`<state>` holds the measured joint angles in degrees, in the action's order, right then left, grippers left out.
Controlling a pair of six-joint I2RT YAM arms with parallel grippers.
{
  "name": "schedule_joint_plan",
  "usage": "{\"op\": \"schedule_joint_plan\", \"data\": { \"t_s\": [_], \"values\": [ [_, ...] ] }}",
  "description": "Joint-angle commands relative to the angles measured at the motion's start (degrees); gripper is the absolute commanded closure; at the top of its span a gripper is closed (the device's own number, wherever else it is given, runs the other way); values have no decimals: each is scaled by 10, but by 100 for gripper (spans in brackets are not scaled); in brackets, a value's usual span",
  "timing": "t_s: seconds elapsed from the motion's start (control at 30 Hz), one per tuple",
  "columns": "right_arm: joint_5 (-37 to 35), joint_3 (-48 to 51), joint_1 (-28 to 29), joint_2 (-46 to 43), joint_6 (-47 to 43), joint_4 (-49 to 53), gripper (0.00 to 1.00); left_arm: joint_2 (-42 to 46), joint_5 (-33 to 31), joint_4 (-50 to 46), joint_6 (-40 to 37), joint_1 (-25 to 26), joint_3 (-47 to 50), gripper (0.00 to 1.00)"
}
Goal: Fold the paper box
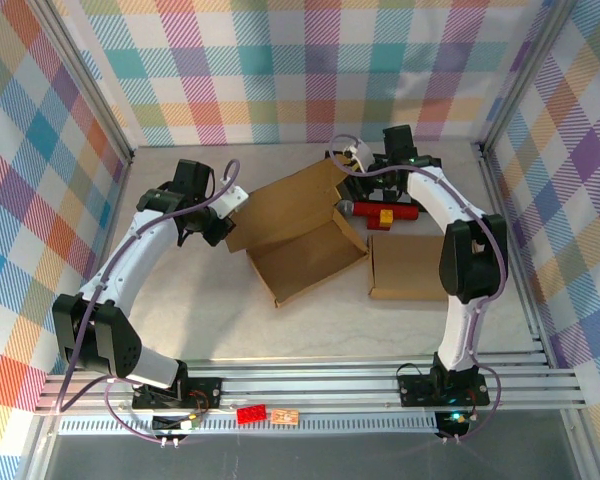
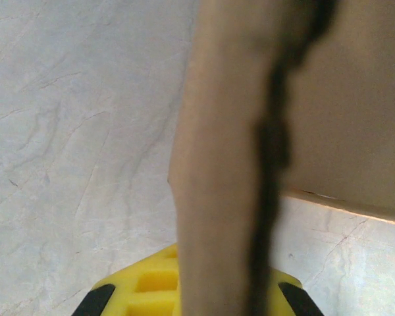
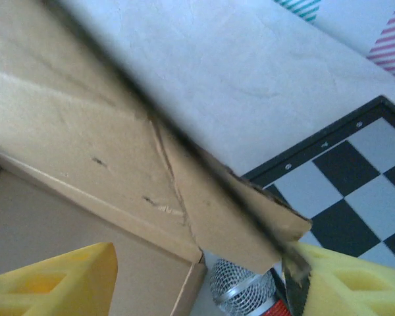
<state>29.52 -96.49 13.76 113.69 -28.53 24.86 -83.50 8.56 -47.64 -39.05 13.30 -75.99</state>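
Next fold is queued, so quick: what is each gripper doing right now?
Left gripper: shut on a flap of the paper box.
Right gripper: open, straddling another flap, not clamped.

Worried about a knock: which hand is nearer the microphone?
Right. The right hand sits right beside the microphone, open astride a flap of the paper box. The left hand is across the box, shut on its left flap.

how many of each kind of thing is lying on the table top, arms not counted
cardboard pieces: 2
microphone: 1
checkerboard: 1
toy brick stack: 1
total: 5
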Motion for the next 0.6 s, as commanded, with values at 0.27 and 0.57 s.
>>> {"op": "schedule_joint_plan", "data": {
  "t_s": [0.27,0.57],
  "values": [
    [3,-18,-5,6,-7,-23,42,-17,2,-11,-4,-5,-13,100],
    [-33,34,-16,-21,-34,-84,23,-10,4,-13,-3,-6,-12,100]
  ]
}}
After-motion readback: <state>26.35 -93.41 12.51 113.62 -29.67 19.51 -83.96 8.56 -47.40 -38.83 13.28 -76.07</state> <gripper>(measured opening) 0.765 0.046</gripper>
